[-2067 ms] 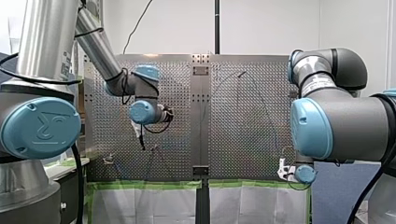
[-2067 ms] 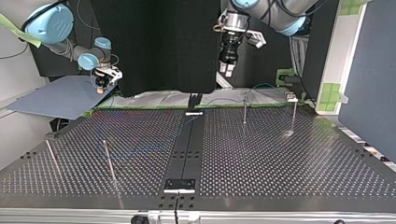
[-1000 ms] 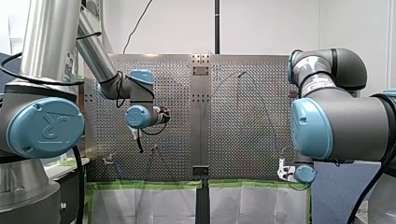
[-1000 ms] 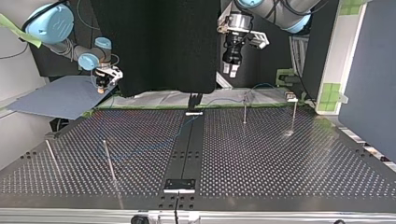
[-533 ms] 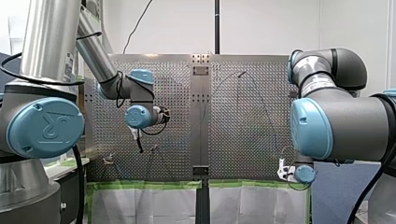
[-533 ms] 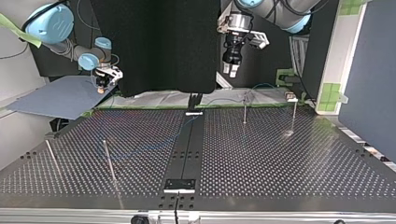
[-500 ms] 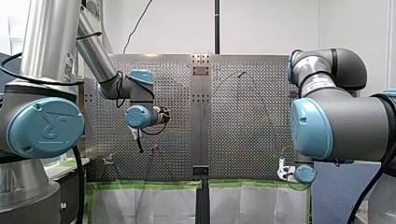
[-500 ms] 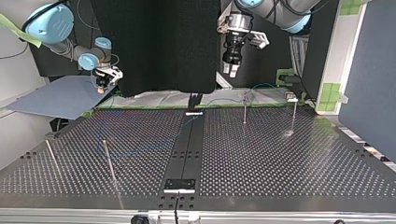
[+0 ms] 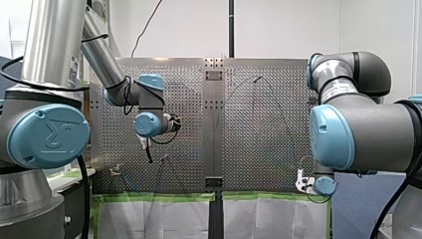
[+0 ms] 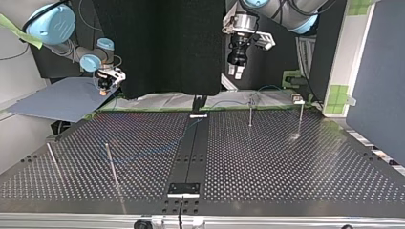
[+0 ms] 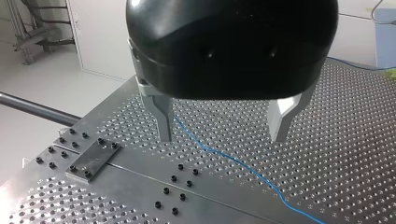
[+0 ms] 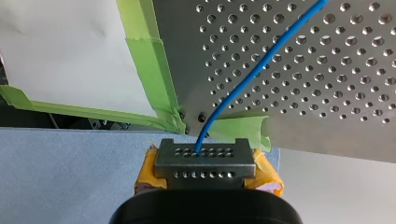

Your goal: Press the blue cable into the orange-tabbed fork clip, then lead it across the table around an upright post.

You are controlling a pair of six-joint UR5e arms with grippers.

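Left end effector (image 11: 222, 137) hangs above the bench (image 11: 345, 116), fingers wide apart and empty, the cable (image 11: 229, 158) lying loose on the holes beneath it. Right end effector (image 12: 204, 155) is clamped on the cable just off the bench edge. By my judgement neither the pressing into the clip, which I cannot make out, nor the routing round a post (image 10: 250, 114) is done.

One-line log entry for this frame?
right gripper: shut on blue cable, beyond table edge | left gripper: open, hovering above blue cable on table
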